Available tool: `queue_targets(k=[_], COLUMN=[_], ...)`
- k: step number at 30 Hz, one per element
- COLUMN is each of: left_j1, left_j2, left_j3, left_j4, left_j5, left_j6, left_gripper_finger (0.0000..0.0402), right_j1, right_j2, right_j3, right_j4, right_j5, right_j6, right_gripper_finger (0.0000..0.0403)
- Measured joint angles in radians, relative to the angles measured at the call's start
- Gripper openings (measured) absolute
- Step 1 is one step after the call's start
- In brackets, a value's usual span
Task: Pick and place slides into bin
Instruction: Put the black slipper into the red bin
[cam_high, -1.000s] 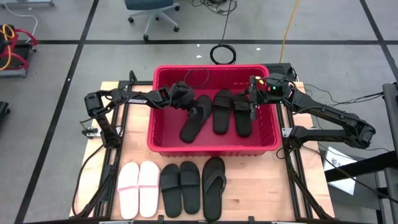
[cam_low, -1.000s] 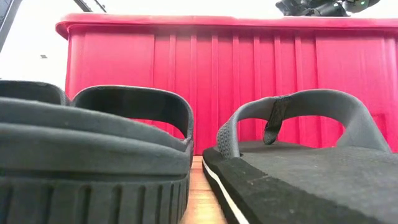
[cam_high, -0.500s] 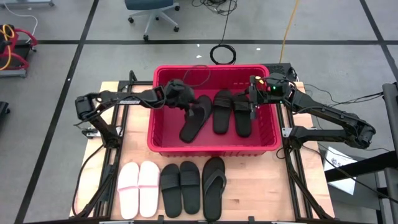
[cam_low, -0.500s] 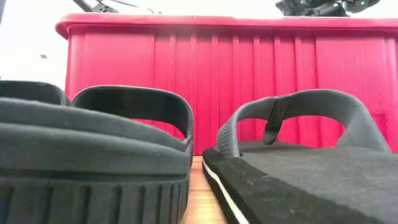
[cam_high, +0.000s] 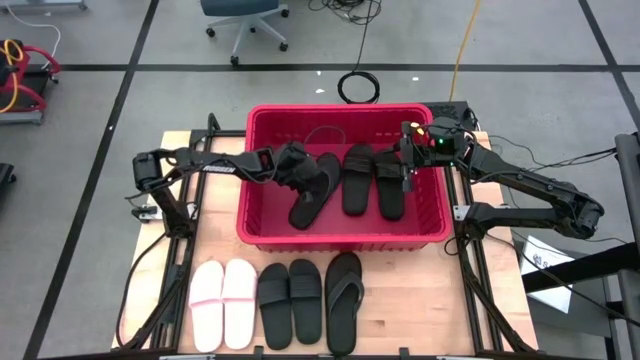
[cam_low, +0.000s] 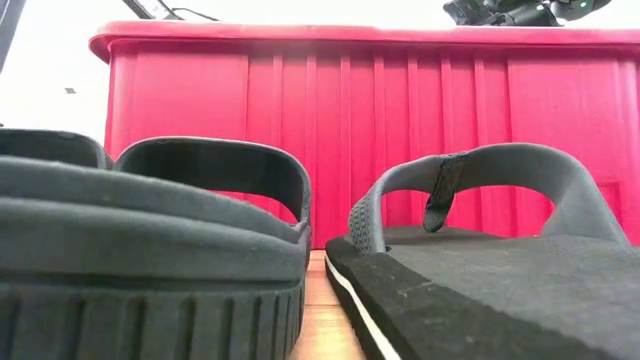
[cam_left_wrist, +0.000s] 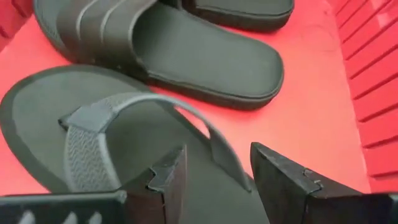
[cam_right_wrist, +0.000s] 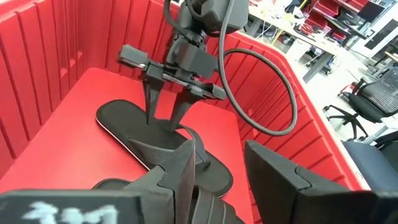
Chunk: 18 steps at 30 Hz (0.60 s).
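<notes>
Left gripper (cam_high: 300, 168) has stayed low, jaws open above the thong slide (cam_high: 311, 192) just dropped in the bin (cam_high: 342, 236), right gripper (cam_high: 405, 158) open nearby, so next it needs to fetch the near-table slides (cam_high: 290, 303).

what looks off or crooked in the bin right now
The black thong flip-flop lies at a slant in the red bin, while the two black wide-strap slides beside it lie straight and parallel. The open left gripper hovers over it, holding nothing.
</notes>
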Motion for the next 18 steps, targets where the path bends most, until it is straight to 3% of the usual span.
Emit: queue_targets(k=[9,12,18], left_j1=[-0.003,-0.008,-0.033], left_j2=[0.000,0.000,-0.010], left_j3=[0.068,0.147,0.386], left_j4=[-0.033,-0.138,-0.430], left_j5=[-0.043,-0.057,-0.190], left_j6=[-0.019,0.025,0.088], left_gripper_finger=[0.0172,0.0172,0.0172], right_j1=[0.000,0.000,0.003], right_j2=[0.000,-0.005,-0.057], right_j3=[0.000,0.000,0.000], right_j4=[0.003,0.018,0.050], right_j5=[-0.001,-0.003,-0.007], right_j6=[0.000,0.000,0.010], right_gripper_finger=[0.0130,0.0130,0.0130])
